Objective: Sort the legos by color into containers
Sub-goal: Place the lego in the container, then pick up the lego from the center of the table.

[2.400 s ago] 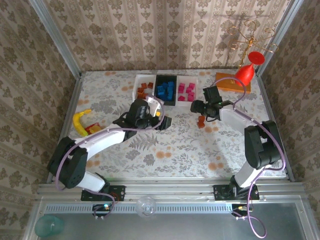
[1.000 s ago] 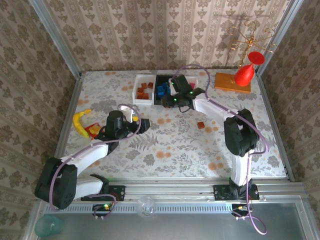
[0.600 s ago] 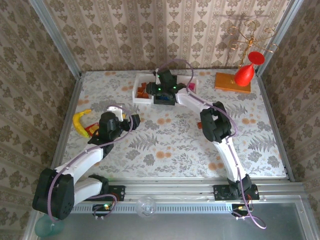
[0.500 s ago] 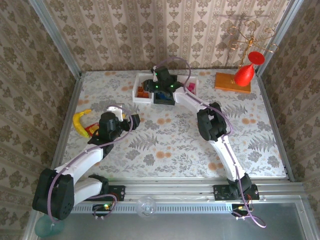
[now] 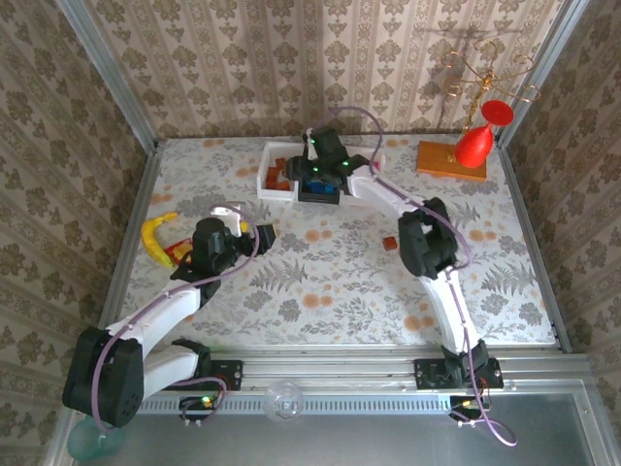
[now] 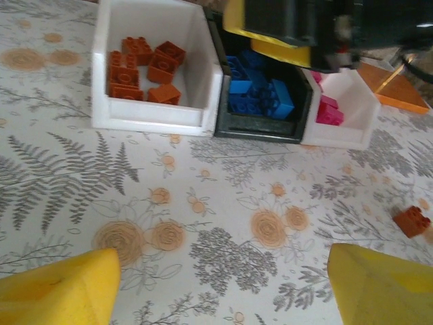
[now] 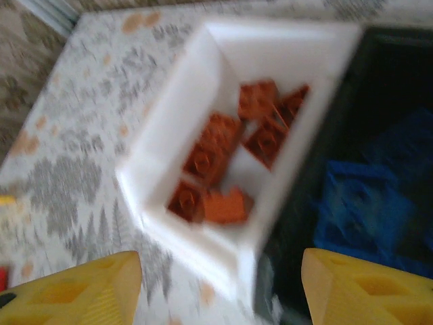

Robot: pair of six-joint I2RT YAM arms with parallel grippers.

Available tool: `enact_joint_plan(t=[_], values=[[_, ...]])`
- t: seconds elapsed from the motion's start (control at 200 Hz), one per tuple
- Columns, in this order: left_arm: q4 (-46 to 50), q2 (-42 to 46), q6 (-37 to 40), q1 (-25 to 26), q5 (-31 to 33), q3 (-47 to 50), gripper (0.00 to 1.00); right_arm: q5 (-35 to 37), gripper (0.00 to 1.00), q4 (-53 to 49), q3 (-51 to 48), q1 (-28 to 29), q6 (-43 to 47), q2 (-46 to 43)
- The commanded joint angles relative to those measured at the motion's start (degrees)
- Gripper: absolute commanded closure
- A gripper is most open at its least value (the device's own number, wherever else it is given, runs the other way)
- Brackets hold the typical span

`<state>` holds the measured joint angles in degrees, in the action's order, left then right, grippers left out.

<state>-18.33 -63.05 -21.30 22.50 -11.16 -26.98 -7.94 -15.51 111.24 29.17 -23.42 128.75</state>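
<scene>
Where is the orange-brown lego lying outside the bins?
The orange-brown lego lies on the table right of centre in the top view, beside the right arm's elbow, nearer than the bins.

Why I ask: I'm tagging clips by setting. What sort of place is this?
Probably a staged robot test cell: wallpapered panels in a metal frame wall off the floral table, and the left arm and right arm stand on a rail at its near edge.

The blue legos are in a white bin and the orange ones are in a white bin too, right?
Not quite. The blue legos are in the black bin, as the left wrist view shows. The orange ones are indeed in a white bin.
</scene>
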Motion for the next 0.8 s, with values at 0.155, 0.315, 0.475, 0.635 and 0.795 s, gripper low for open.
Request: enact_joint_plan(t=[0.155,0.315,0.475,0.635,0.795], values=[[-2.3,-4.2,3.4,5.9,-5.8,-3.0,0.19,9.1,0.29,-0.5,-30.9,-1.9,5.7,-28.2],[-1.9,-6.0,4.4,8.6,-5.8,-4.3,0.20,14.9,0.25,-7.3,-40.5,-3.9,6.8,-36.2],[-1.7,-7.0,4.8,9.8,-4.9,-4.7,0.20,16.9,0.23,-11.3,-47.2,-6.9,5.6,-41.1],[-1.4,-7.8,4.7,11.4,-3.9,-5.1,0.20,15.7,0.22,-14.2,-49.3,-8.3,3.9,-43.5],[0.3,-7.4,5.5,12.2,-2.5,-5.5,0.21,11.8,0.21,-14.6,-51.0,-8.3,0.6,-45.6]])
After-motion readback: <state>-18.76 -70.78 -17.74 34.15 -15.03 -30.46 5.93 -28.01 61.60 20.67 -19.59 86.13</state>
